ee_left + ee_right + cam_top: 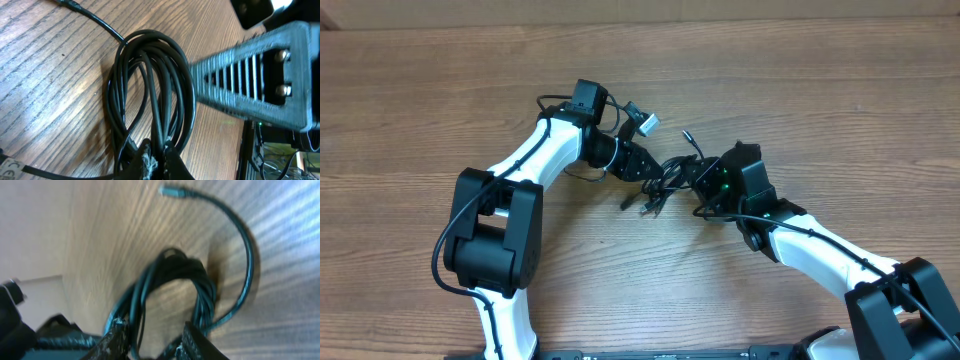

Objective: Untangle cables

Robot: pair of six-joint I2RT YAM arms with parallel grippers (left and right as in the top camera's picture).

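Thin black flexible cables [665,180]: looped tangle, mid brown wooden table [620,60], between grippers; long axis diagonal, near-left to far-right; one plug end points far; left gripper [156,161] pinches loop; right gripper [155,340] fingers straddle cords, grip unclear.

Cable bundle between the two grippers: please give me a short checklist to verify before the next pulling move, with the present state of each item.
1. Left gripper grips the cable bundle: ok, shut on some strands.
2. Right gripper grips it: not ok, jaws stand apart and strands pass loosely between them, though the picture is blurred.
3. Loops separated: not ok, they lie coiled together.
4. Loose plug end free: ok, it lies on the table apart from the coil.
5. Knots inside the coil: cannot tell.
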